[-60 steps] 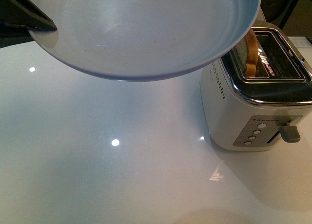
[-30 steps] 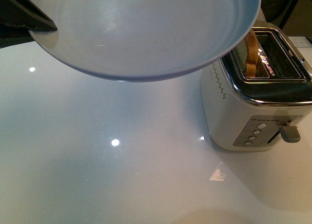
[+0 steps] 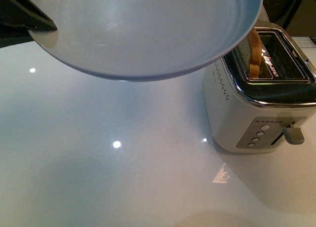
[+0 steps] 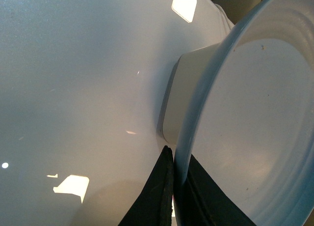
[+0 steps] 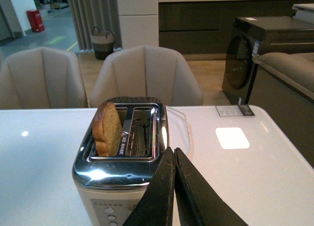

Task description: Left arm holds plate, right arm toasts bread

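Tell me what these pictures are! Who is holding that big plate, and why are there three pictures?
This is a robot with two arms, and each arm ends in a black pincer. There are three pictures because there are three cameras. One looks down at the table from above. The other two ride on the robot's wrists. The left pincer pinches the rim of a pale blue plate and holds it, empty, in the air above the white table. On the table stands a shiny toaster. A slice of bread sticks up out of it. The right pincer is closed, holds nothing, and hangs close to the toaster.
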`<state>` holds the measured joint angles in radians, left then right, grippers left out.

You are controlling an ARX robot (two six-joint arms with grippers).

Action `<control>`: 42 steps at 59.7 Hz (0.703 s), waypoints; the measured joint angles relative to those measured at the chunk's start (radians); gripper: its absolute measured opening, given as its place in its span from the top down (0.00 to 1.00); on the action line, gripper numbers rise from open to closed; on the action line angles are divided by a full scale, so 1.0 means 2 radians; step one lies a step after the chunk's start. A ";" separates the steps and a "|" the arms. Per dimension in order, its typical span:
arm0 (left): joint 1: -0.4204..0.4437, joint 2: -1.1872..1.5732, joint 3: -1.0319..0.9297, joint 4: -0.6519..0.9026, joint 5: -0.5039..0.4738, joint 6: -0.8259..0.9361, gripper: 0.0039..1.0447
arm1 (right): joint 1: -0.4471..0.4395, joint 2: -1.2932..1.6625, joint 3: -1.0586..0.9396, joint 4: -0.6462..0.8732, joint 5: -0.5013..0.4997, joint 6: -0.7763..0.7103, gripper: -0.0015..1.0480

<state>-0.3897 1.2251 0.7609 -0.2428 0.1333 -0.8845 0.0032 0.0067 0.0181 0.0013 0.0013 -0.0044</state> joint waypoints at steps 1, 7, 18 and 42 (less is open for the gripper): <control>0.000 0.000 0.000 0.000 0.000 0.000 0.97 | 0.000 0.000 0.000 0.000 0.000 0.000 0.86; 0.000 0.000 0.000 0.000 0.000 0.000 0.97 | 0.000 0.000 0.000 0.000 0.000 0.000 0.71; 0.000 0.000 0.000 0.000 0.000 0.000 0.97 | 0.000 0.000 0.000 0.000 0.000 0.000 0.41; 0.000 0.000 0.000 0.000 0.000 0.000 0.97 | 0.000 0.000 0.000 0.000 0.000 0.001 0.09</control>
<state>-0.3901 1.2251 0.7609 -0.2428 0.1337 -0.8845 0.0032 0.0063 0.0181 0.0013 0.0017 -0.0032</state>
